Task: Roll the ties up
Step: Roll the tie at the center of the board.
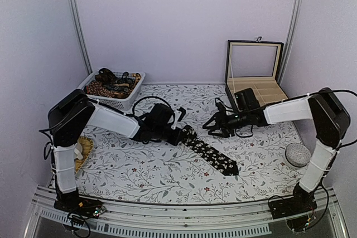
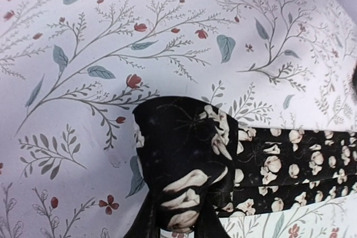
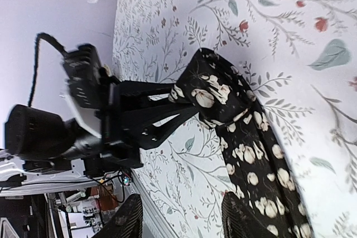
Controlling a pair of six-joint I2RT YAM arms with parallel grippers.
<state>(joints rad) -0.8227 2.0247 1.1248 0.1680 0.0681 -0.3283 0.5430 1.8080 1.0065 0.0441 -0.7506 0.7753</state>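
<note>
A black tie with pale flower specks [image 1: 215, 154] lies slantwise on the floral cloth, its upper end folded into a small roll [image 1: 188, 134]. My left gripper [image 1: 179, 135] is shut on that roll. In the left wrist view the roll [image 2: 184, 154] fills the space between the fingers of the left gripper [image 2: 181, 224], and the flat tail runs off to the right. My right gripper [image 1: 212, 124] hovers just right of the roll, open and empty. In the right wrist view the right gripper [image 3: 181, 221] is apart from the tie [image 3: 251, 160], and the left gripper [image 3: 184, 101] pinches the roll.
A white basket [image 1: 127, 100] with more patterned ties [image 1: 109, 85] stands at the back left. An open black box [image 1: 254, 76] with compartments sits at the back right. A grey round object [image 1: 297, 153] rests near the right arm, and a woven item [image 1: 83, 150] lies by the left arm.
</note>
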